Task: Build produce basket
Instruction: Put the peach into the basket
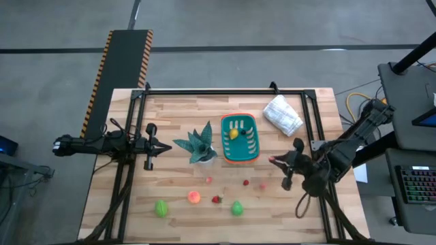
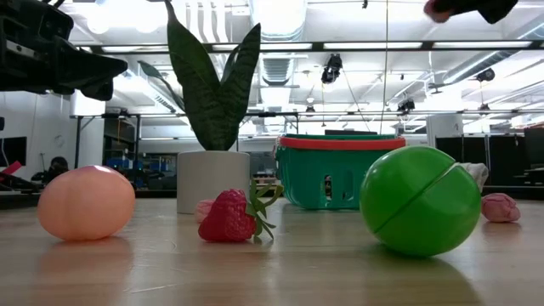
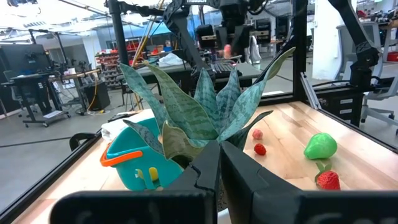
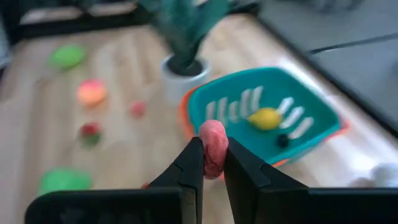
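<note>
So the small teal-green slotted plastic basket with the orange band (image 1: 240, 138) sits near the middle of the wooden table (image 1: 170, 204), just beside the teal spiky-leaved plant in its white pot (image 1: 199, 145). It's got a little yellow toy fruit (image 1: 234, 133) in it already, plus something small and dark I can't make out.

The right gripper (image 1: 274, 160) is up in the air just off the basket's right side, fingers clamped on a small pink rounded toy piece (image 4: 212, 147). Looks like the carry-to-basket step for this one. Next move, I'd guess, is to slide it over the rim and let go once it's above the open middle, low enough that it doesn't bounce out.

Still loose on the table toward the near edge: a round green piece (image 1: 161, 207), an orange-pink ball (image 1: 194, 197), a red strawberry (image 1: 216, 199), a green pear-shaped one (image 1: 236, 208) and a few tiny red bits. So plenty left to do.

Left gripper (image 1: 165, 147) is parked on the other side of the plant, fingers shut with nothing between them. A folded white cloth (image 1: 282, 115) lies past the basket near the far right corner.
</note>
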